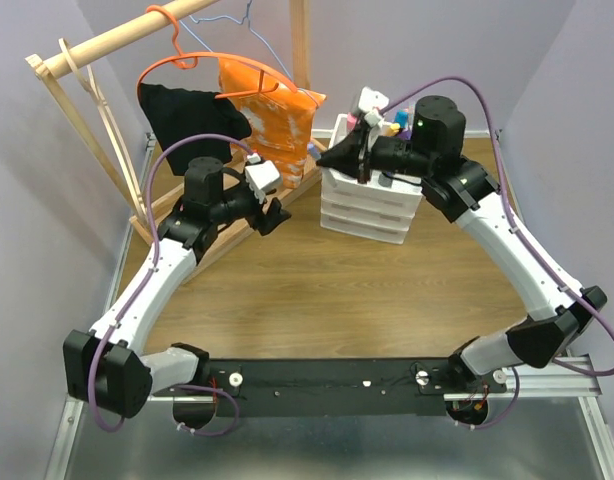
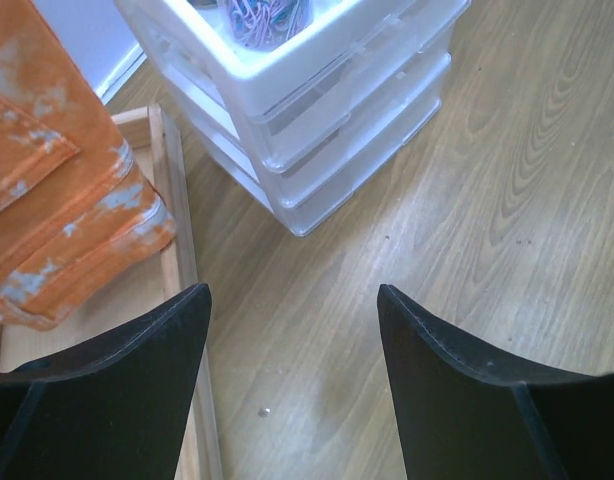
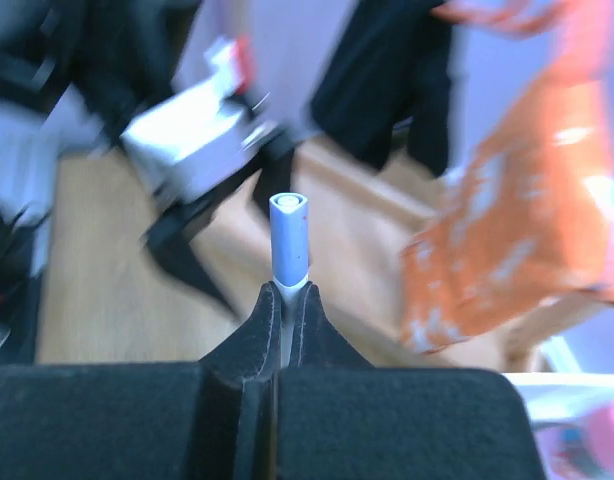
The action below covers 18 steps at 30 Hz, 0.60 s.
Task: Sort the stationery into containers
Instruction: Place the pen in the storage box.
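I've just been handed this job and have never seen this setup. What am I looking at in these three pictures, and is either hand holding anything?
These are two robot arms bolted at the near edge of a wooden table. The overhead picture comes from a fixed camera above and behind them. The other two come from a camera on each wrist. On the table stands a white three-drawer organiser with stationery in its top tray, beside a wooden rack hung with an orange bag and a dark cloth. The left hand is open and empty, over bare table near the organiser. The right hand, up by the organiser's top, is shut on a blue-capped pen.
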### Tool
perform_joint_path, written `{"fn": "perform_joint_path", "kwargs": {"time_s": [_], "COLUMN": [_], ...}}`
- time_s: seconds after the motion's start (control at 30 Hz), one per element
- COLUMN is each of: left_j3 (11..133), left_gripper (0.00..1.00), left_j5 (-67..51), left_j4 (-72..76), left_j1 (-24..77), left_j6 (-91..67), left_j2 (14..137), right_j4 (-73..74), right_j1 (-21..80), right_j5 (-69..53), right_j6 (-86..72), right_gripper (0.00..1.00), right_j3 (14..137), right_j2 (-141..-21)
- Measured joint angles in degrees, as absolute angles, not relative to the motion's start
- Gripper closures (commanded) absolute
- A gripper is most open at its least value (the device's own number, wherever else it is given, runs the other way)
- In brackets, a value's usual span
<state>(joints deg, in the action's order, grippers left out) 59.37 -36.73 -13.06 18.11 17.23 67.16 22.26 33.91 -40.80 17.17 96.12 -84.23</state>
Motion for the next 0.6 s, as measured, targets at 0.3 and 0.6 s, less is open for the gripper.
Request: {"fn": "perform_joint_path", "kwargs": {"time_s": [0.3,0.6], "left_j3": [59.4,61.7], "left_gripper": [0.20,0.20], "left_j5": [-38.7,-39.1], "left_j4": [-20.8,-23.2], "left_j1": [23.4,22.8], "left_j6": [46.2,53.1], "left_j2": [72.3,80.8], "right_j4": [-1.7,-3.9], "right_j1": [25.3,21.3], "right_j5": [-13.6,5.1], "right_j6": [3.0,0.0], "right_gripper": [0.99,1.00], "right_j3": [92.0,95.0], "right_j2": [-86.7,-92.7]}}
